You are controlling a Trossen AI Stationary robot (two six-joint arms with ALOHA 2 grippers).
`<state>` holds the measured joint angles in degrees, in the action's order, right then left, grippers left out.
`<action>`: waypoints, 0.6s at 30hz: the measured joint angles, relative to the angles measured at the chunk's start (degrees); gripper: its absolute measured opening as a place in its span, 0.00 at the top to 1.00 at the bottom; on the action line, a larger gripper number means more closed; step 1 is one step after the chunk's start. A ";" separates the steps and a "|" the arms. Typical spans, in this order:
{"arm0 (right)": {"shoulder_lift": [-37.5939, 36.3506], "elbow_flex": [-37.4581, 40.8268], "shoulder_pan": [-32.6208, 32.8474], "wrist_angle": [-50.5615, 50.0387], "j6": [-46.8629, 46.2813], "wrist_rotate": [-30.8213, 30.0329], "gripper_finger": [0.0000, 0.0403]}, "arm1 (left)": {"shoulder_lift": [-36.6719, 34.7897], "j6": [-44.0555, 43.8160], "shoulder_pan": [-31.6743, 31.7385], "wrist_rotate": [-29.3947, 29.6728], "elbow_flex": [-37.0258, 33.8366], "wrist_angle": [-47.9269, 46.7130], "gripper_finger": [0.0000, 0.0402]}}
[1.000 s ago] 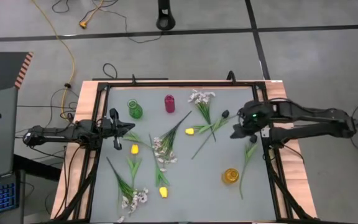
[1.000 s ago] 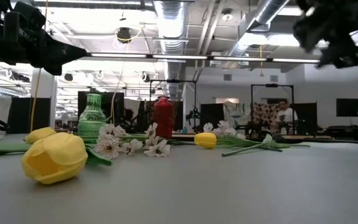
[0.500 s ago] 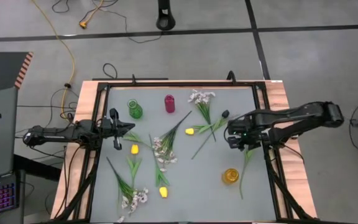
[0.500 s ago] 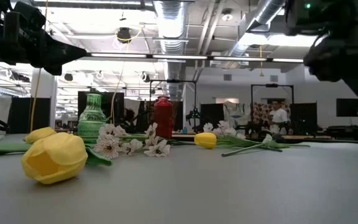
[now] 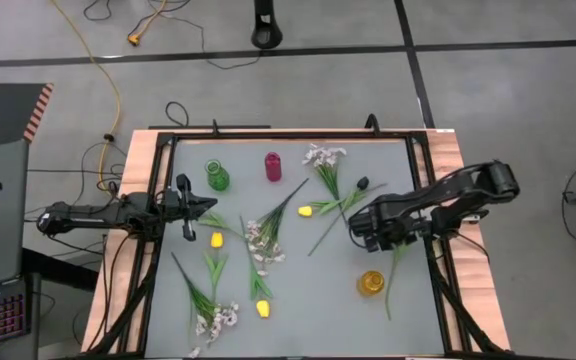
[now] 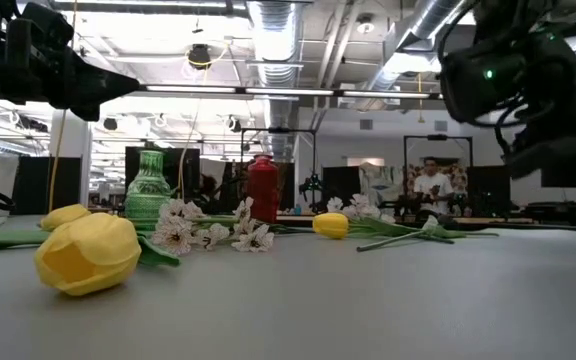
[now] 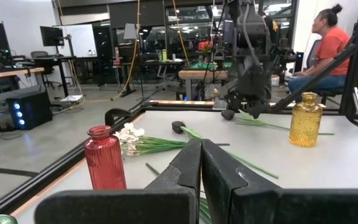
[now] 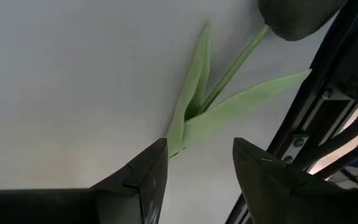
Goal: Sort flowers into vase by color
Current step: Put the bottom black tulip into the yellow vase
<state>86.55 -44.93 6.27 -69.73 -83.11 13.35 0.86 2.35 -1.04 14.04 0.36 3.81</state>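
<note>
Overhead camera straight down, low camera level across tabletop, both sharing red vase [image 5: 273, 166] [image 6: 262, 189]

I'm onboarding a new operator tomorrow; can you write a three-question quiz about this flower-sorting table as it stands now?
1. True or false: the red vase already holds a flower.
2. Which gripper has open fingers with nothing between them?
A. left gripper
B. right gripper
3. Fill in: the vase nearest the right gripper is the ____ one.

Key:
1. False. The red vase, like the green vase, stands empty; all flowers lie on the table.
2. B. It hangs over the stems beside the dark tulip, fingers apart; the left gripper is shut, parked at the table's left edge.
3. Yellow.
</note>
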 joint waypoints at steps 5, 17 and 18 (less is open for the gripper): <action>3.69 0.00 1.06 1.03 0.88 0.01 0.49 | 0.00 0.00 0.00 0.02 0.01 0.00 1.00; 11.10 0.14 1.96 4.58 6.99 0.94 0.49 | 0.00 0.00 0.00 0.04 0.00 0.00 1.00; 11.59 0.12 1.95 5.02 7.84 1.24 0.50 | -0.02 0.00 0.00 0.04 0.02 0.00 1.00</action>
<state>98.14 -44.81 8.22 -64.72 -75.27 14.59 0.84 2.35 -1.04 14.09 0.38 3.81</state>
